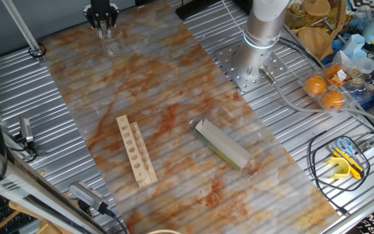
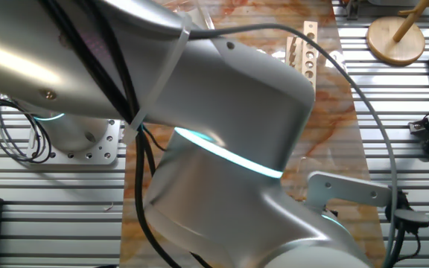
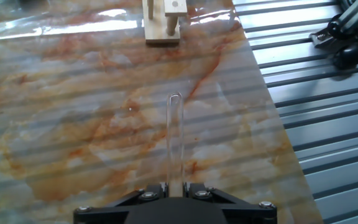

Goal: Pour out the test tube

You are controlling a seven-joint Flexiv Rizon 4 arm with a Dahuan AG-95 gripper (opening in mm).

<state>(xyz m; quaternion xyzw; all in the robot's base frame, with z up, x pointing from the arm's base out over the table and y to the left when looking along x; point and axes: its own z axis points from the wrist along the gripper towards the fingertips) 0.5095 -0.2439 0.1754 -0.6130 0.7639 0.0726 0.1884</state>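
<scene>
My gripper [image 1: 102,25] is at the far end of the marbled mat [image 1: 167,97], well above it. In the hand view the gripper [image 3: 174,186] is shut on a clear glass test tube [image 3: 175,137]. The tube sticks straight out from between the fingers, with its rounded end over the mat. It looks empty; I cannot make out any liquid. In one fixed view a glass beaker is a faint clear shape [image 1: 112,43] just below the fingers. The other fixed view is mostly blocked by the arm's silver body [image 2: 199,126], so gripper and tube are hidden there.
A wooden tube rack [image 1: 136,151] lies on the mat; it also shows ahead of the tube in the hand view [image 3: 163,22]. A green-and-white box [image 1: 223,144] lies right of the rack. The arm's base [image 1: 258,58], cables, oranges [image 1: 323,91] and clutter stand at the right.
</scene>
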